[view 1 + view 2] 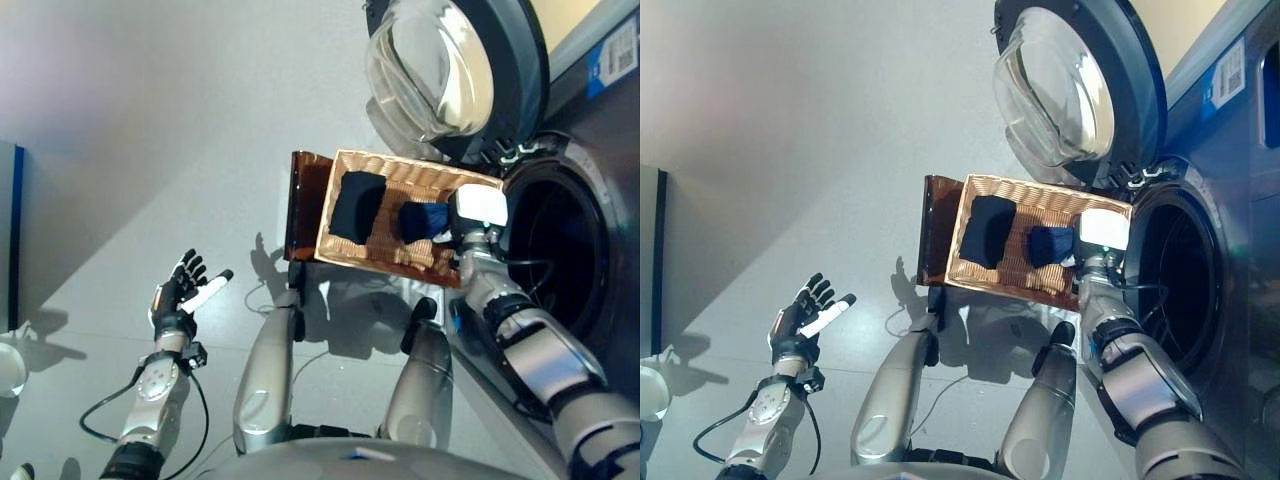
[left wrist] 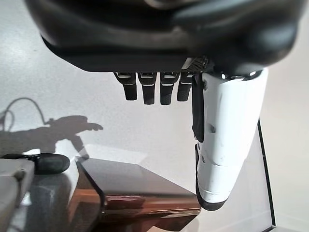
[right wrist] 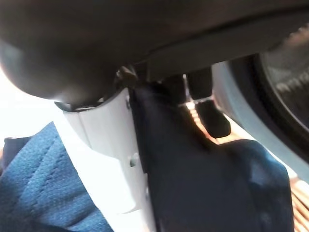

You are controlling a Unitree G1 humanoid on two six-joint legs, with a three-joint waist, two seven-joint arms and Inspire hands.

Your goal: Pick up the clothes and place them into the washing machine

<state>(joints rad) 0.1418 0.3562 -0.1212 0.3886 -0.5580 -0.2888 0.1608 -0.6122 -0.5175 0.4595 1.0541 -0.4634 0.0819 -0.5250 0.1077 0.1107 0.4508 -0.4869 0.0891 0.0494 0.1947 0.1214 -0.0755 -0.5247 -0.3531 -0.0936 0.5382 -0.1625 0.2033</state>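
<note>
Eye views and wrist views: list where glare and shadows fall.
Left eye view: glare on the open washer door glass; the left hand casts a shadow on the floor. Left wrist view: an arm-shaped shadow on the floor. Right wrist view: the right hand darkens the blue cloth.

We log 2 garments (image 1: 357,205) (image 1: 420,220) lying apart in the basket (image 1: 395,178), which sits left of the washing machine drum (image 1: 560,250), below its open door (image 1: 450,65).

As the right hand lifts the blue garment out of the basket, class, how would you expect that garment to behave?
Probably floppy: the blue garment lies crumpled in the wicker basket, so it should sag from the right hand. It looks light, thin fabric. Pinched between thumb and fingers, it seems unlikely to slip.
</note>
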